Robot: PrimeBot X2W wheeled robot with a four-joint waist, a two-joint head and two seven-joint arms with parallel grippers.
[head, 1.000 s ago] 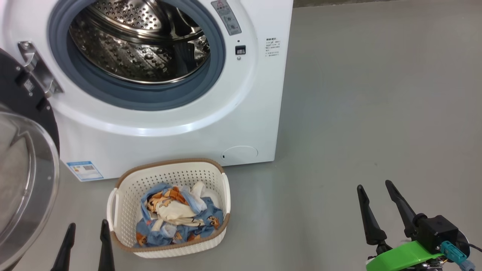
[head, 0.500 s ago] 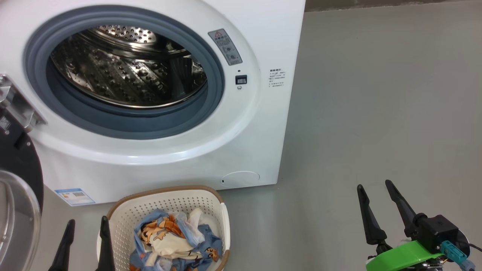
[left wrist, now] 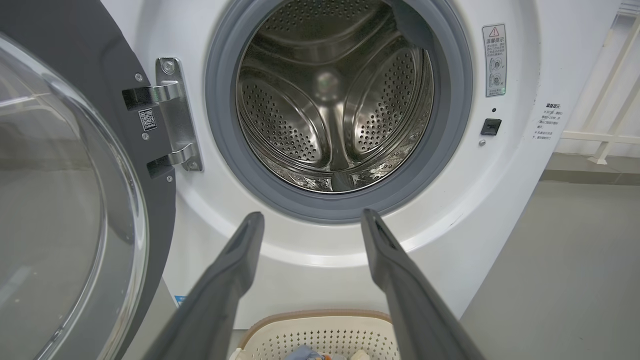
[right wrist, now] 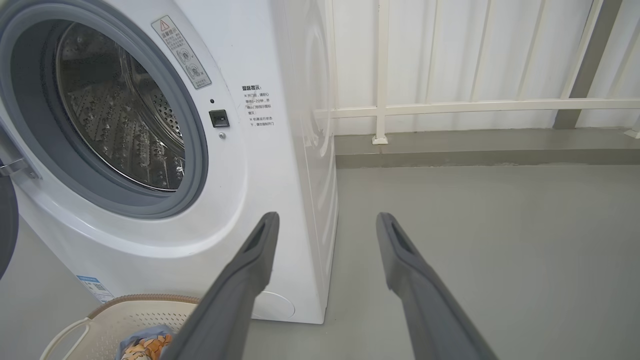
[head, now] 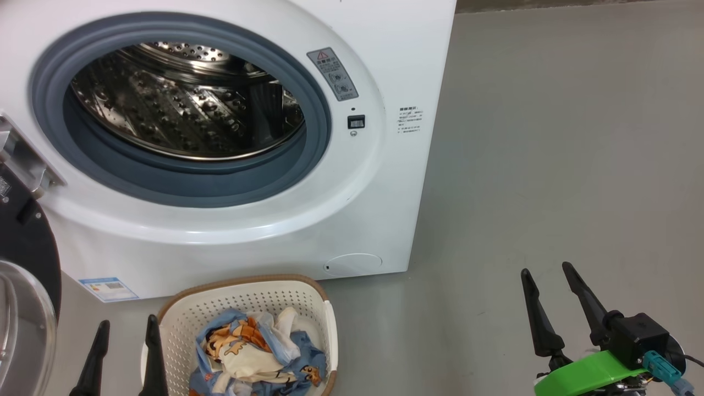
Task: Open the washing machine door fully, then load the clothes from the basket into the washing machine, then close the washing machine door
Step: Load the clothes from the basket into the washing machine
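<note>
The right gripper (right wrist: 326,216) is seen with its two dark fingers spread wide and nothing held between them, over the grey floor (right wrist: 500,235). The washing machine (right wrist: 250,165) is shown at the left, its steel drum (right wrist: 120,130) exposed. The basket (right wrist: 145,299) is set at its foot, with the clothes (right wrist: 142,346) laid inside. A white railing (right wrist: 450,106) is seen behind.

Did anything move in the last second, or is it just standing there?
Only the viewpoint shifted: the washing machine and the basket sit lower in the head view, unmoved themselves. Nothing was grasped or released. The left pincer and right pincer stay open and empty, the clothes stay in the basket, the door stays open.
</note>
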